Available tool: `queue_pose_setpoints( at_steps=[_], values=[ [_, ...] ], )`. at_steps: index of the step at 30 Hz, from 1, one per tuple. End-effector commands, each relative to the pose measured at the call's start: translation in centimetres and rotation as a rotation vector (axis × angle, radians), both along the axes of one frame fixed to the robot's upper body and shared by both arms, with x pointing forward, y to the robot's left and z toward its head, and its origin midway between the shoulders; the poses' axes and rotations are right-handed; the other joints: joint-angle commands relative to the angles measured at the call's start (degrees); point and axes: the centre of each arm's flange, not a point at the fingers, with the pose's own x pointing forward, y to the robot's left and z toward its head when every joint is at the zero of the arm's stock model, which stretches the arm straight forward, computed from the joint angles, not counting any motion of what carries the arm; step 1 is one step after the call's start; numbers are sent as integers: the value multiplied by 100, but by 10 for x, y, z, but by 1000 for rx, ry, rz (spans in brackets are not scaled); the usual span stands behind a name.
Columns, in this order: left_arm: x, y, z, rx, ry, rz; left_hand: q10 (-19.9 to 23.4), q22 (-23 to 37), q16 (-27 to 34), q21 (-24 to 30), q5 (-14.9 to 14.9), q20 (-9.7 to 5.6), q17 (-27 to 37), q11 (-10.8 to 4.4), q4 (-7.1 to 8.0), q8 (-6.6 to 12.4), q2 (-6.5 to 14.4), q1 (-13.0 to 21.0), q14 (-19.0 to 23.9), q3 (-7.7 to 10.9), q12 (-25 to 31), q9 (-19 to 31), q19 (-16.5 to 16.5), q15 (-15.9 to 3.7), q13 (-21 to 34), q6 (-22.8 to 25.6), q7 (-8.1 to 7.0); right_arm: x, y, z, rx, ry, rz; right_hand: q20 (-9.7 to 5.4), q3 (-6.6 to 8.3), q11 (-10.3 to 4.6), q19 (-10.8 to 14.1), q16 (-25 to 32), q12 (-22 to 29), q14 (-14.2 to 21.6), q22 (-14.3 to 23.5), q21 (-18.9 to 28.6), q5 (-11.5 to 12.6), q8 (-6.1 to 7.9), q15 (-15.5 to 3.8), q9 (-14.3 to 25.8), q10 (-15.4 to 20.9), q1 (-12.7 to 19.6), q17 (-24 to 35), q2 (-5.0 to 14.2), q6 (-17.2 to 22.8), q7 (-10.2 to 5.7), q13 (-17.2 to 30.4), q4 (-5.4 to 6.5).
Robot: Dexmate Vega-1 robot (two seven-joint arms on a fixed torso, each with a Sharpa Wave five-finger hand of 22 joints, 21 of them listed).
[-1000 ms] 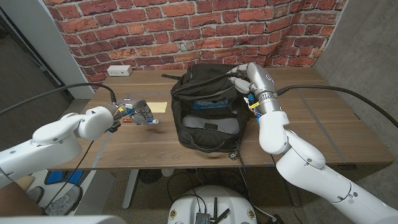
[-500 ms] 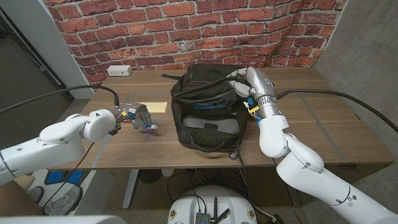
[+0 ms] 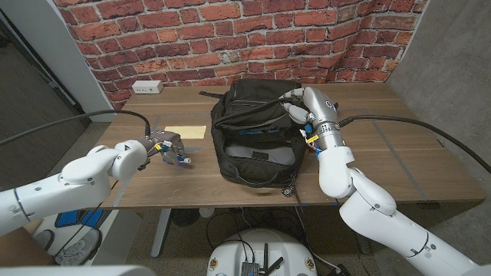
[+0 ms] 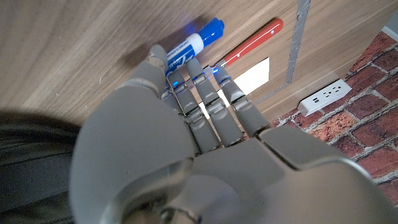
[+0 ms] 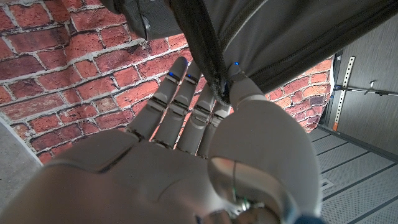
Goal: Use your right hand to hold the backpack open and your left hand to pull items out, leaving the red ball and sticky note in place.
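The black backpack [image 3: 253,165] stands unzipped at mid-table, with something blue [image 3: 255,130] and a grey lining showing inside. My right hand [image 3: 301,103] grips the rim of the opening at its right side; the right wrist view has my right hand [image 5: 186,143] pinching a black strap [image 5: 202,43] of the backpack [image 5: 267,31]. My left hand [image 3: 172,146] is low over the table, left of the bag. In my left hand [image 4: 186,143], held by its closed fingers, is a blue-capped marker [image 4: 193,45], beside a red-handled tool [image 4: 250,41] on the wood.
A yellow paper sheet [image 3: 186,132] lies on the table behind my left hand, and a pale corner of the sheet [image 4: 254,74] lies past the tool. A white power strip [image 3: 146,87] sits at the back left against the brick wall. Bare wood stretches right of the bag.
My left hand has moved right and down to the table, and the marker is still in its grip. My right hand has stayed on the bag's rim.
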Motion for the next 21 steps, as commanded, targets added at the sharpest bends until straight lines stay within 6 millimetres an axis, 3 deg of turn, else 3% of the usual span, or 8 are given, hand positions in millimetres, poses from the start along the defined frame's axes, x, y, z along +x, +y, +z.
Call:
queue_pose_setpoints(
  at_steps=[1, 21],
  values=[
    [8, -1, -7, 29, -24, 25, 59, 10, 44, -27, 27, -782, 30, 7, 68, 47, 81, -62, 14, 98, 26, 27, 32, -352, 49, 40, -4, 3, 2, -10, 9, -4, 1, -801, 10, -3, -41, -18, 43, -41, 9, 5, 20, 55, -652, 23, -2, 31, 31, 55, 59, 17, 20, 19],
    [12, -8, -16, 55, -61, 79, 48, 9, 44, -26, 31, -776, 30, 2, 74, 32, 72, -83, 12, 105, 23, 27, 35, -351, 49, 5, -51, 3, 2, -13, 20, -24, 1, -800, 14, 4, -54, -26, 44, -41, 12, 17, 23, 64, -652, 23, 6, 41, 44, 54, 70, 13, 32, 11]
  ],
)
